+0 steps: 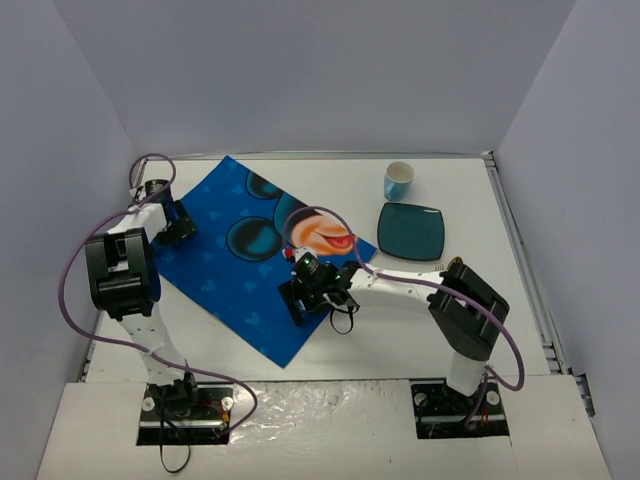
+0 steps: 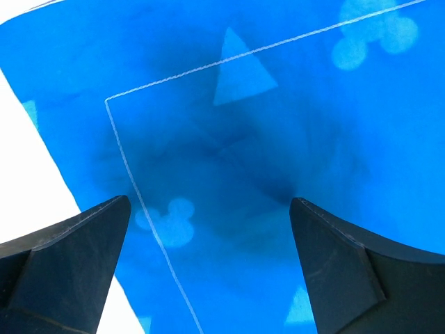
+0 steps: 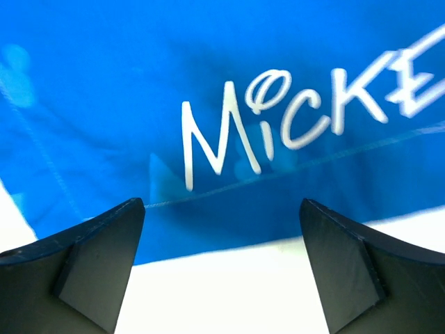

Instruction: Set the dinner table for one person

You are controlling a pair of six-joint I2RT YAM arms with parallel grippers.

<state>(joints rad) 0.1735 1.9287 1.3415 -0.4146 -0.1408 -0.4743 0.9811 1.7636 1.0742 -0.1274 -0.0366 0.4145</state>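
Hovering over the blue placemat (image 1: 240,255), left claw (image 2: 210,202) and right claw (image 3: 222,203) gape (both spread wide).

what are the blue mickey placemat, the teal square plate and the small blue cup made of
Blue Mickey placemat: looks like matte cloth, with stitched border line and soft creases. Teal square plate: probably glazed ceramic, slightly shiny; maybe plastic. Small blue and white cup: likely ceramic, too small to tell.

Cup (image 1: 398,180) & plate (image 1: 411,231) block far right; bare dinner table (image 1: 330,180) btwn cup & placemat (image 1: 225,255) leaves room.
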